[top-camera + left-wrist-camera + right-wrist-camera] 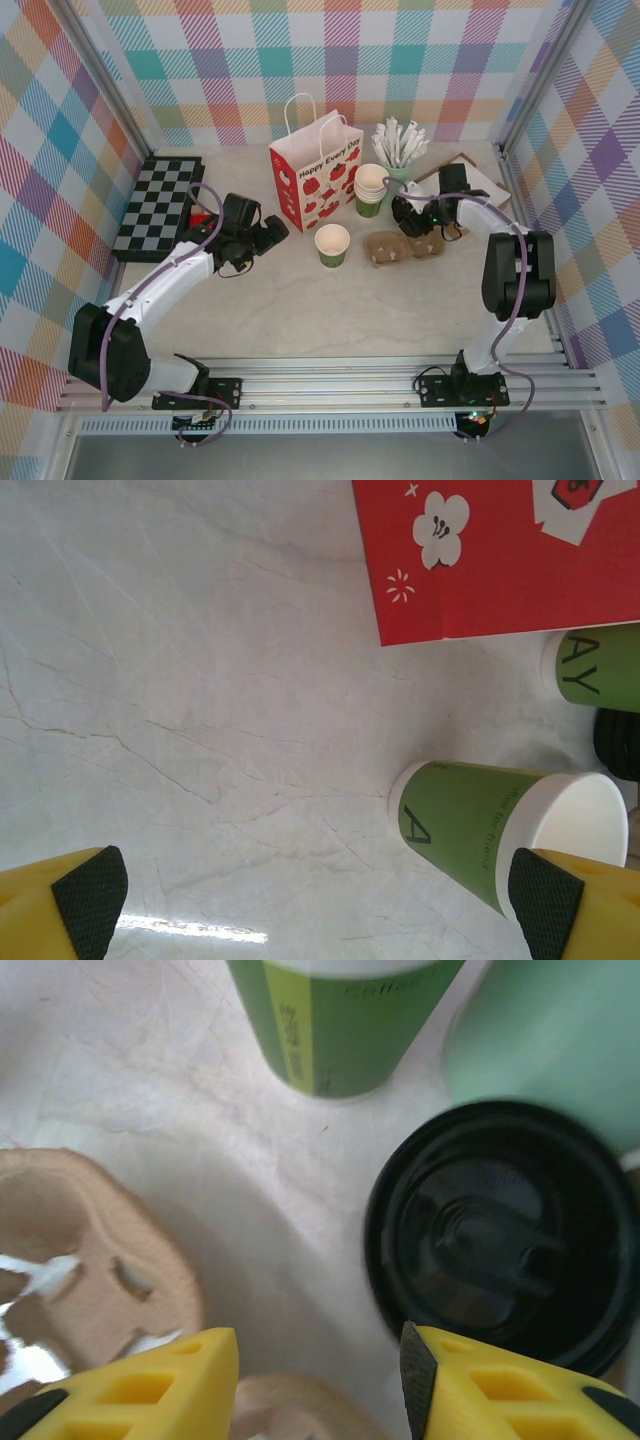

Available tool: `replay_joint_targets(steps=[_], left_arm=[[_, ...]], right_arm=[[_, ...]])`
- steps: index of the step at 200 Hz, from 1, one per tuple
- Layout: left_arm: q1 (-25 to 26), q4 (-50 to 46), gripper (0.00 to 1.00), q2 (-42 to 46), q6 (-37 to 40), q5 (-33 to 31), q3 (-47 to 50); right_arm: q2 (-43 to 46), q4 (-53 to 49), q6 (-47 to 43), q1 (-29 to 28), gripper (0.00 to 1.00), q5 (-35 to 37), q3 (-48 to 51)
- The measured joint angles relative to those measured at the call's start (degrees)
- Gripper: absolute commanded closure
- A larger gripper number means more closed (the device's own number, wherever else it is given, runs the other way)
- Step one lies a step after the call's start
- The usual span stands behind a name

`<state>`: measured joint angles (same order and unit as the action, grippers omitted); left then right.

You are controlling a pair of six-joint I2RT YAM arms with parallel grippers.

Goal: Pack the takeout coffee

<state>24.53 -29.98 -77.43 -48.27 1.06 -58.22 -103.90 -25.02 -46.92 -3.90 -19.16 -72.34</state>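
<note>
Left arm [170, 275] reaches low across the tabletop [300, 310], left hand [318, 892] spread wide, facing the cup [470, 825]. Right arm [515, 270] folds back, right hand [318, 1365] parted over the lid [500, 1230], beside the carrier [90, 1250].

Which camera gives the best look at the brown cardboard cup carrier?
The top external view: it shows the whole carrier lying flat on the table beside the open green cup. The right wrist view shows the carrier only partly, very close and blurred, with several cut-outs visible.
</note>
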Motion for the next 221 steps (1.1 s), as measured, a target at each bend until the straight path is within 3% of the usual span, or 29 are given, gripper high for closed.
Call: replay_joint_targets(steps=[114, 221], left_arm=[[0.0, -0.3, 0.0, -3.2, -1.0, -2.3, -1.8], [0.0, -1.3, 0.0, -4.7, -1.5, -3.1, -2.1]], right_arm=[[-9.6, -2.1, -12.7, -1.0, 0.55, 1.3, -8.9], [-11.5, -0.9, -16.6, -1.8, 0.88, 2.8, -9.2]])
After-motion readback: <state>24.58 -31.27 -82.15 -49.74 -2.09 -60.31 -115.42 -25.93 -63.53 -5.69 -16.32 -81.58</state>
